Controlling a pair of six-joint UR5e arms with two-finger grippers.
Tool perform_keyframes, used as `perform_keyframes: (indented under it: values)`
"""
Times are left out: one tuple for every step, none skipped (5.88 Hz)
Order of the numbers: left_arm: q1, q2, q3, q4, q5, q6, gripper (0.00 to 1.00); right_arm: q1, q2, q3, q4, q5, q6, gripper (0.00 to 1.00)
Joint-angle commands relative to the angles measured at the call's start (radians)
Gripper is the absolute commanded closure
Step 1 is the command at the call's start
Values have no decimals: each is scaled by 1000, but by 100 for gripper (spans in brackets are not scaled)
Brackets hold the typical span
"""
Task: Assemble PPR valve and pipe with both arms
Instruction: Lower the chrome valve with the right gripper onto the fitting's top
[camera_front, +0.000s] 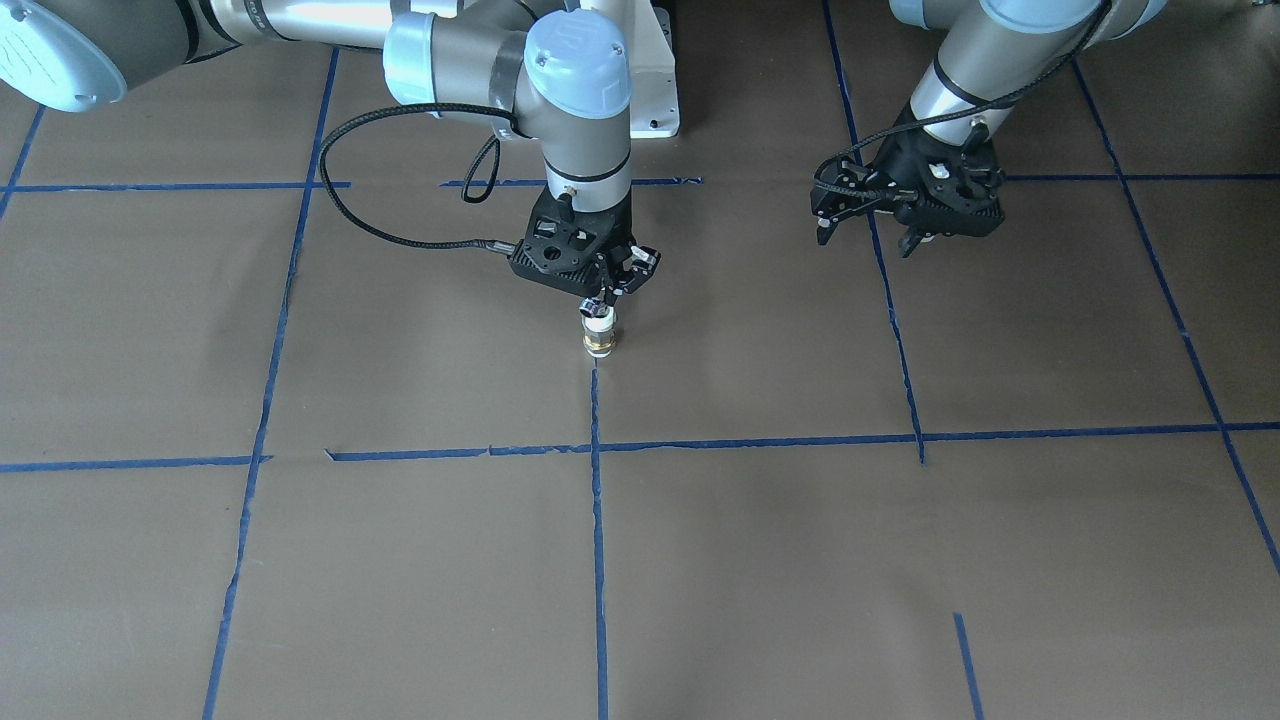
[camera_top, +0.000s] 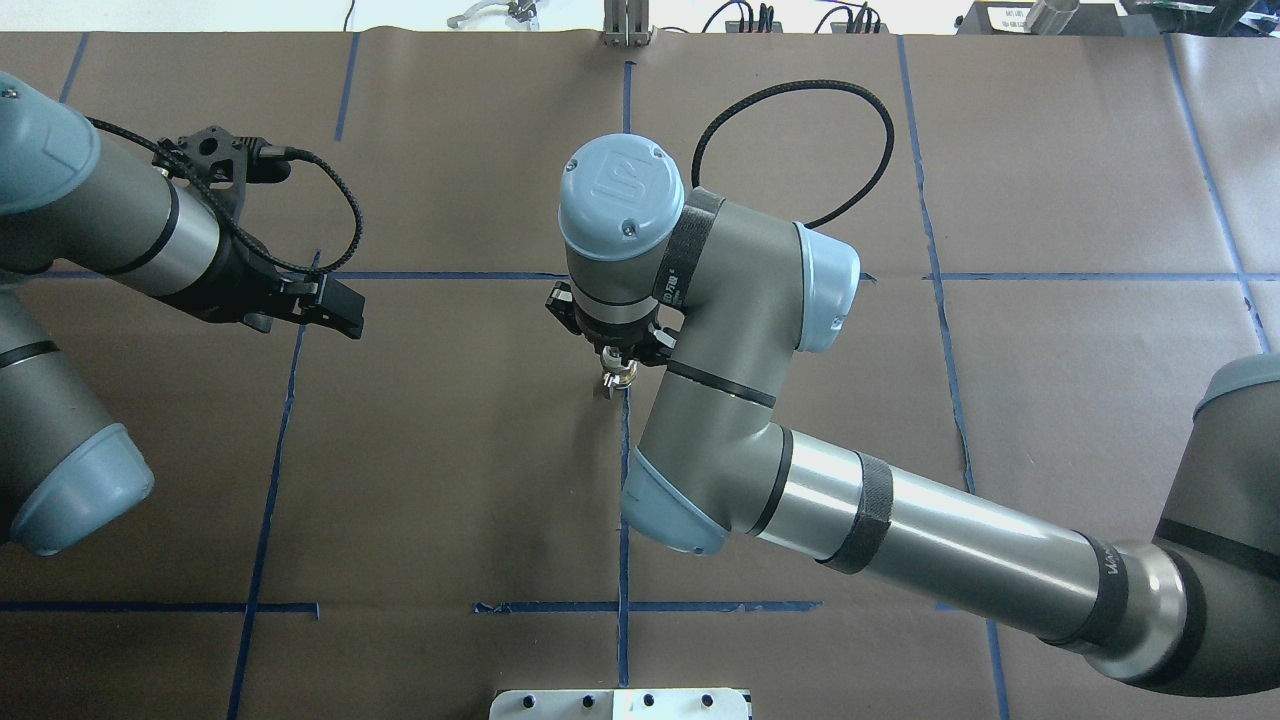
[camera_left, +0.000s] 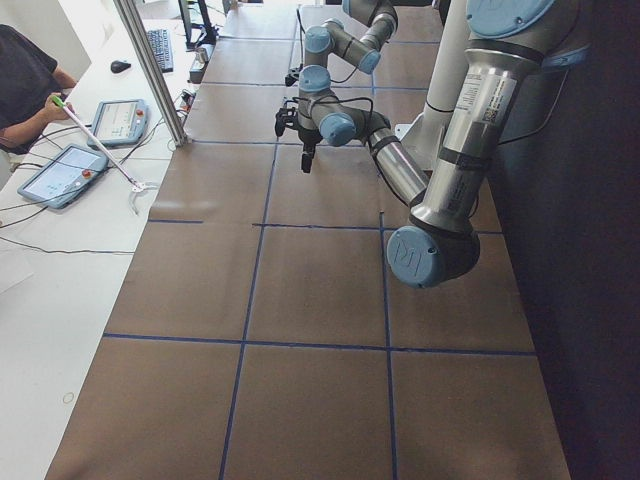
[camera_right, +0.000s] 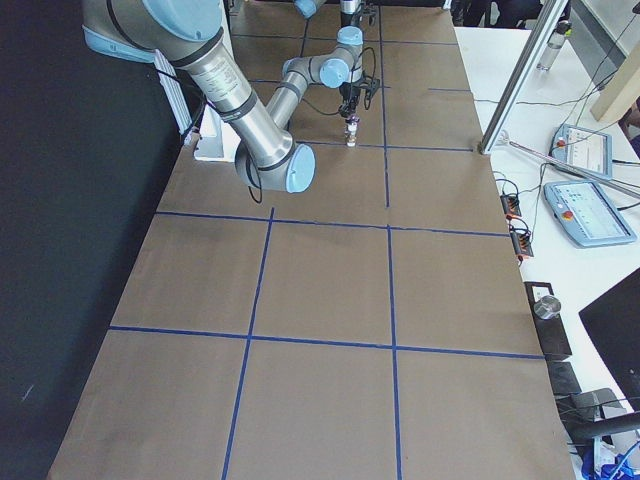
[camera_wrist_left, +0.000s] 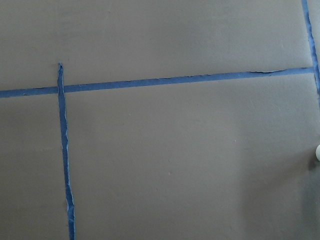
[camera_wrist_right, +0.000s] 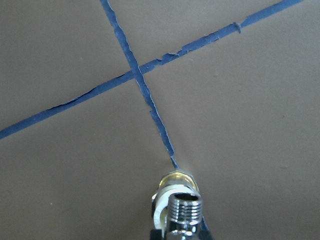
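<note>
The pipe (camera_front: 599, 338), white with a brass band, stands upright on the brown table at the end of a blue tape line. The chrome PPR valve (camera_front: 594, 311) sits on its top end. My right gripper (camera_front: 603, 297) points straight down and is shut on the valve. In the right wrist view the valve's threaded chrome stub (camera_wrist_right: 185, 209) is at the bottom edge, with the pipe's brass and white rim (camera_wrist_right: 172, 186) behind it. The overhead view shows the stack (camera_top: 620, 378) under the right wrist. My left gripper (camera_front: 868, 238) is open and empty, above the table, well off to the side.
The white pedestal base (camera_front: 655, 95) stands behind the right gripper. Blue tape lines (camera_front: 597, 520) divide the brown paper cover into squares. A metal post (camera_left: 150, 70) and operator tablets (camera_left: 62, 172) stand beyond the table's far edge.
</note>
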Motion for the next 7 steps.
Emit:
perform_keyframes:
  values:
    - [0, -1, 0, 0, -2, 0, 0, 0, -1, -2, 0, 0, -2, 100]
    - [0, -1, 0, 0, -2, 0, 0, 0, 1, -8, 8, 0, 0, 100]
    - [0, -1, 0, 0, -2, 0, 0, 0, 1, -13, 10, 0, 0, 100]
    - [0, -1, 0, 0, -2, 0, 0, 0, 1, -14, 10, 0, -2, 95]
    - [0, -1, 0, 0, -3, 0, 0, 0, -1, -14, 10, 0, -2, 51]
    - [0, -1, -2, 0, -3, 0, 0, 0, -1, -16, 10, 0, -2, 16]
    - [0, -1, -2, 0, -3, 0, 0, 0, -1, -16, 10, 0, -2, 14]
